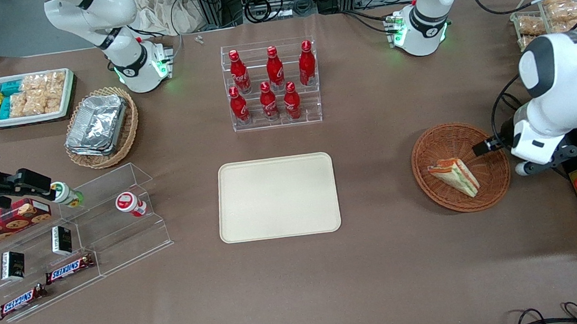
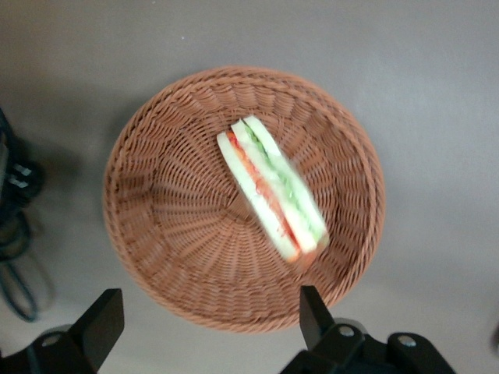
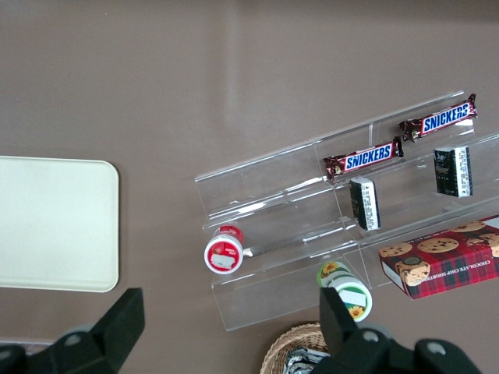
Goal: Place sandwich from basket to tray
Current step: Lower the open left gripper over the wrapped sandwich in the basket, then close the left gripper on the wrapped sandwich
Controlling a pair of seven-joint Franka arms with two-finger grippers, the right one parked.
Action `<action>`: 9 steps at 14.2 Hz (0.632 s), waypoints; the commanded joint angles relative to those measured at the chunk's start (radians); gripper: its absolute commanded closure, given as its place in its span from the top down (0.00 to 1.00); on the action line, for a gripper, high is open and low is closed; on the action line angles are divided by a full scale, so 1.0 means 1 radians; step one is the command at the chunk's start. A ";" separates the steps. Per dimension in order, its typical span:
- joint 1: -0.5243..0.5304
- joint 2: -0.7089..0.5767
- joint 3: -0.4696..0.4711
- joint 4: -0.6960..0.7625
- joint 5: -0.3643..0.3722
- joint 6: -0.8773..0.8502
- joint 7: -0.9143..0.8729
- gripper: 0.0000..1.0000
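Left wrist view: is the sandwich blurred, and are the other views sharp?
Left wrist view: sandwich smeared at one end, basket weave crisper, open claw above the basket. Front view: sandwich sharp, lighting even. Right wrist view: tray sharp.

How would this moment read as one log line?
phase: approach | end effector: open, above basket | sandwich: in basket | tray: bare

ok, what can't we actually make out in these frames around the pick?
- Front view: the hand above the basket is mostly covered by the left arm's own body; only a dark tip shows.
- Left wrist view: the open fingers are cut off by the frame edge; the sandwich is blurred, so its wrap cannot be made out.
- Front view: whether the sandwich touches the basket's wall is too small to tell.
- The tray holds nothing.
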 commanded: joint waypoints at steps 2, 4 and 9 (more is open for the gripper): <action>-0.039 0.101 0.002 0.007 -0.016 0.128 -0.284 1.00; -0.060 0.143 0.002 0.007 -0.016 0.176 -0.402 1.00; -0.088 0.171 0.004 -0.034 -0.004 0.230 -0.490 1.00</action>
